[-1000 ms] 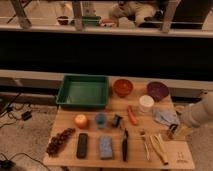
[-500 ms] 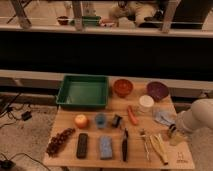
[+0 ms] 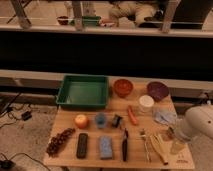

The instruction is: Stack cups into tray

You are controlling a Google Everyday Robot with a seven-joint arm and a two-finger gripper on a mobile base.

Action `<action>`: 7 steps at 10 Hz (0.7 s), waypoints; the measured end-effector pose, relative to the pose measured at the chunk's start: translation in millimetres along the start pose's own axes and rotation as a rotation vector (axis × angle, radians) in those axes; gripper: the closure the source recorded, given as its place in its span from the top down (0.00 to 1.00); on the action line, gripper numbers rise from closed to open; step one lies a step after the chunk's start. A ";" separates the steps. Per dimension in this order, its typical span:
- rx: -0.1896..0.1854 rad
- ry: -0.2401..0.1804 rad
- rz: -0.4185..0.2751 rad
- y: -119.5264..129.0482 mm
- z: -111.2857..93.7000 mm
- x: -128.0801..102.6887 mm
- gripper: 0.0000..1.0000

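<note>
As the white arm point(image 3: 200, 122) leans in at the right edge, you see its hand point(image 3: 172, 134) low over the right end of the counter point(image 3: 92, 129); it is open and holds nothing; the light blue cup point(image 3: 101, 119) stands on the counter just in front of the green tray point(image 3: 82, 92); the white cup point(image 3: 146, 102) stands right of the tray

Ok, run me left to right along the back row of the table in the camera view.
Green tray → orange bowl → purple bowl. The gripper hangs nearer the camera, over the right end of the table.
</note>
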 end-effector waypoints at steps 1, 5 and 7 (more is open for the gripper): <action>-0.002 0.007 0.009 -0.8 1.3 5.0 0.80; 0.002 0.046 0.049 -9.9 9.3 31.2 0.80; -0.010 0.054 0.054 -10.1 16.3 35.7 0.80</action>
